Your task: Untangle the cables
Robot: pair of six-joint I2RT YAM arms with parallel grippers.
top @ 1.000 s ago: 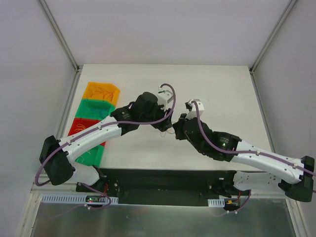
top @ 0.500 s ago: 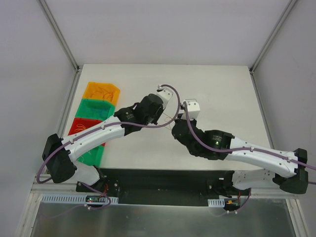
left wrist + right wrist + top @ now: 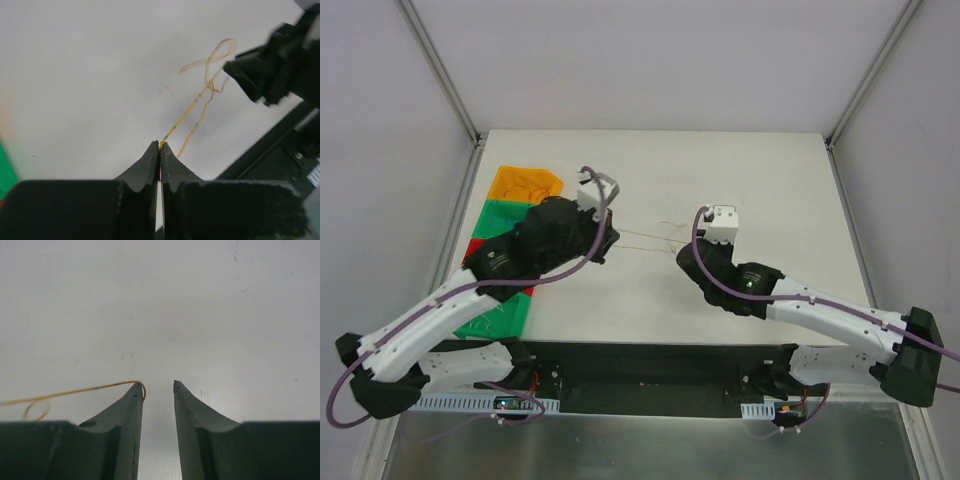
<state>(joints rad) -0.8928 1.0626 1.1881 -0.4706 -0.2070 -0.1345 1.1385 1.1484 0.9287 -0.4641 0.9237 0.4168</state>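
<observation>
Two thin orange-tan cables point(image 3: 192, 112) stretch across the middle of the white table point(image 3: 770, 170), between the two arms. The left gripper point(image 3: 160, 146) is clenched on their left end. The right gripper point(image 3: 158, 384) stands released, with one strand hooked over one fingertip point(image 3: 135, 395).

Looks like a robotics lab: white desk point(image 3: 770, 200) boxed in by plain panels point(image 3: 650, 70) and metal posts point(image 3: 442, 72), two arms point(image 3: 820, 310) bolted at near edge, coloured bins point(image 3: 525, 186) along left edge.
</observation>
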